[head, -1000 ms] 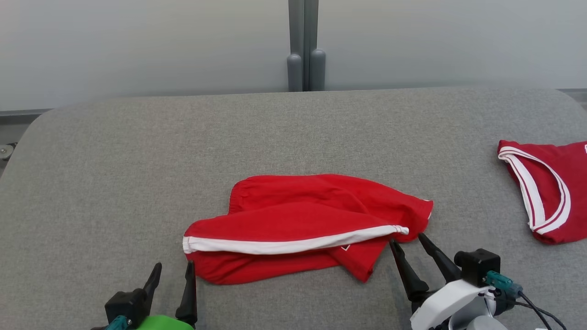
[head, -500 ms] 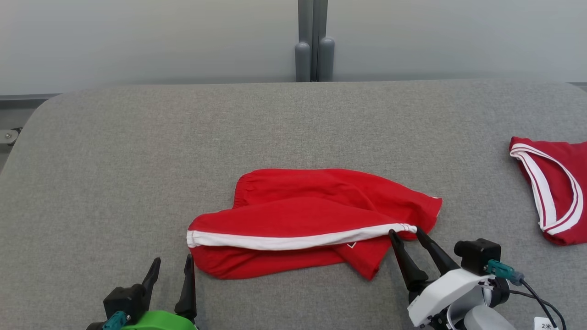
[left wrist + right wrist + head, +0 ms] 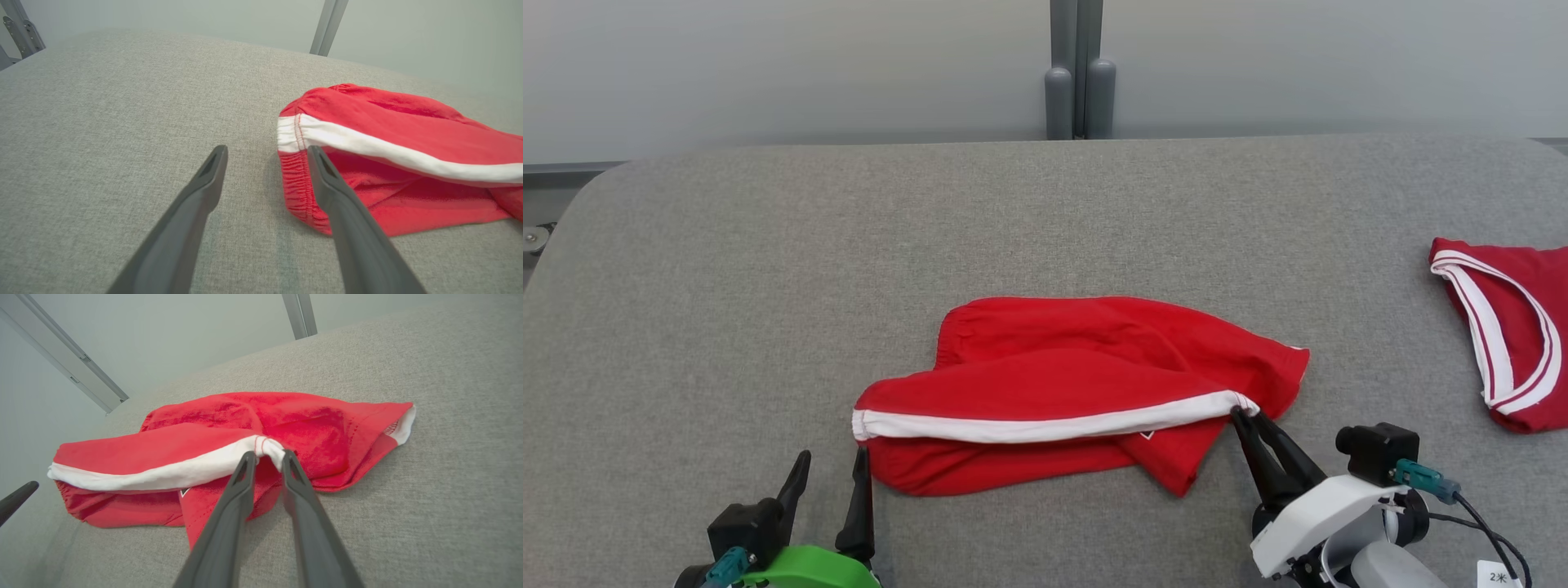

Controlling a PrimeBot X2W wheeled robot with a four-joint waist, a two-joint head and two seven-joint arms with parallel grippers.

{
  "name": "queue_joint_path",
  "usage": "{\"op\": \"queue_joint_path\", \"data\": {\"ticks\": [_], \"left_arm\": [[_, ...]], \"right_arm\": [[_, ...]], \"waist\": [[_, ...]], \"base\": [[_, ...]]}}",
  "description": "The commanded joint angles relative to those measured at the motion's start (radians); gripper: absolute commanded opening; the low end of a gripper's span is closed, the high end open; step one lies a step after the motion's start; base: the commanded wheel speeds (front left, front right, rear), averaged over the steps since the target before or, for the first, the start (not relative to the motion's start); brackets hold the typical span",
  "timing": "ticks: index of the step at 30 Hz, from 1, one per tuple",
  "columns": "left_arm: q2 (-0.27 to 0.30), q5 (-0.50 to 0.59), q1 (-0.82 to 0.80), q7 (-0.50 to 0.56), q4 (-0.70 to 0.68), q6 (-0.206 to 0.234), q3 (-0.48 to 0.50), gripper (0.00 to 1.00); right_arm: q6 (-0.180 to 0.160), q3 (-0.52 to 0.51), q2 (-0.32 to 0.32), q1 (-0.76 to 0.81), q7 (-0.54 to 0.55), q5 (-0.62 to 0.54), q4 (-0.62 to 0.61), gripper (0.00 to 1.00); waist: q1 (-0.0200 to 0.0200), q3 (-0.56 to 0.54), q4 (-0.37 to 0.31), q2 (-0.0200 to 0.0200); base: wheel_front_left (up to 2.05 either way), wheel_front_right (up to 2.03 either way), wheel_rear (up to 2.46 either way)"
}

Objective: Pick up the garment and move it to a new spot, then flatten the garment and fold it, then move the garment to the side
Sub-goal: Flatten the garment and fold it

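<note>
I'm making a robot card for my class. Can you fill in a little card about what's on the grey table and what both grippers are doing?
Table: grey table, fabric top
Main garment: red shorts, crumpled, mid-table
Trim: white band along the near edge
Right gripper: pinching the white band's right end
Left gripper: open, by the shorts' left end, holding nothing
Also there: second red garment, far right edge

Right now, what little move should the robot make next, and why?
Probably slide the left gripper forward and close on the elastic end of the red shorts. The jaws of the right gripper pinch the white stripe at its other end; the left jaws stand open at the cloth's edge.
</note>
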Motion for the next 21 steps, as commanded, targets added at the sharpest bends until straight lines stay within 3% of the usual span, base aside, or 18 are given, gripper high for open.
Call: {"op": "queue_joint_path", "data": {"ticks": [1,2,9,15,21], "left_arm": [[0.001,-0.007,-0.016,0.001,-0.004,-0.003,0.000,1.00],[0.001,-0.008,-0.017,0.001,-0.005,-0.003,0.000,1.00],[0.001,-0.027,-0.032,0.001,-0.010,-0.003,-0.004,1.00],[0.002,-0.133,-0.061,0.001,0.007,-0.003,-0.056,1.00],[0.003,-0.172,-0.105,0.001,0.067,-0.003,-0.067,1.00]], "right_arm": [[-0.002,0.002,-0.003,-0.015,-0.003,0.005,0.003,0.12],[-0.002,0.001,-0.003,-0.016,-0.003,0.003,0.003,0.00],[-0.002,-0.007,-0.010,-0.016,-0.003,-0.017,-0.013,0.00],[-0.002,0.001,-0.028,-0.011,-0.003,-0.041,-0.023,0.00],[-0.002,0.015,-0.036,-0.023,-0.003,-0.049,-0.031,0.00]], "waist": [[0.0000,0.002,0.002,0.0000],[0.0000,0.003,0.002,0.0000],[0.0000,0.009,0.002,0.0000],[0.0000,0.016,-0.011,0.0000],[0.0000,0.029,-0.031,0.0000]], "base": [[0.00,0.00,0.00],[0.00,0.00,0.00],[0.00,0.00,0.00],[0.00,0.00,0.00],[0.00,0.00,0.00]]}}
